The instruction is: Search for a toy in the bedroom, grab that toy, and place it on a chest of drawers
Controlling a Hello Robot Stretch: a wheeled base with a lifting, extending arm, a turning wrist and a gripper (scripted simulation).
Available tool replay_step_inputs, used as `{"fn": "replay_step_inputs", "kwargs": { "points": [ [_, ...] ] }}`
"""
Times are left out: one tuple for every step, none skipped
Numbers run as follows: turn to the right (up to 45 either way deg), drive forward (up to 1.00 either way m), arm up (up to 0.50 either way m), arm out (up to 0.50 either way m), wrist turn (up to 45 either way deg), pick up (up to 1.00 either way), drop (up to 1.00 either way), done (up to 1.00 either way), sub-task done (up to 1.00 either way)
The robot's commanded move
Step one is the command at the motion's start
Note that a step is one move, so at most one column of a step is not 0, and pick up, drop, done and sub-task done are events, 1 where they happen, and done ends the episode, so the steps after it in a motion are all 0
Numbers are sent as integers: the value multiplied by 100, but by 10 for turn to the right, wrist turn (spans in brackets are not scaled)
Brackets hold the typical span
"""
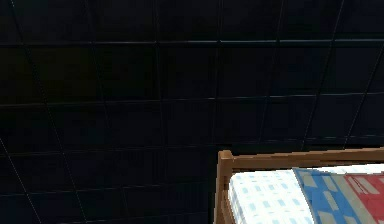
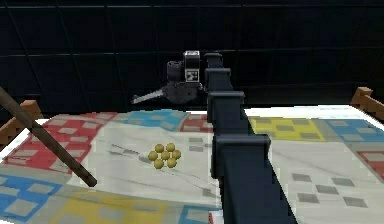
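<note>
Yellow ball cluster [image 2: 165, 155], probably the toy, lies on the bed [image 2: 310, 150] at about 5 o'clock from the pincer [image 2: 140, 100] in the arm side view. The pincer reaches past it and holds nothing. Its opening cannot be told.

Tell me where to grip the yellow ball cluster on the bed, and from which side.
Probably the ball cluster itself, from above: it lies flat on the quilt with bare cloth around it and is the bulkiest part. The thin grey marks left of it belong to the quilt, not to grip.
</note>
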Motion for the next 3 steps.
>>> {"fn": "replay_step_inputs", "kwargs": {
  "points": [
    [0, 0, -30, 0, 0, 0, 0, 0, 0],
    [0, 0, 0, 0, 0, 100, 0, 0, 0],
    [0, 0, 10, 0, 0, 0, 0, 0, 0]
  ]
}}
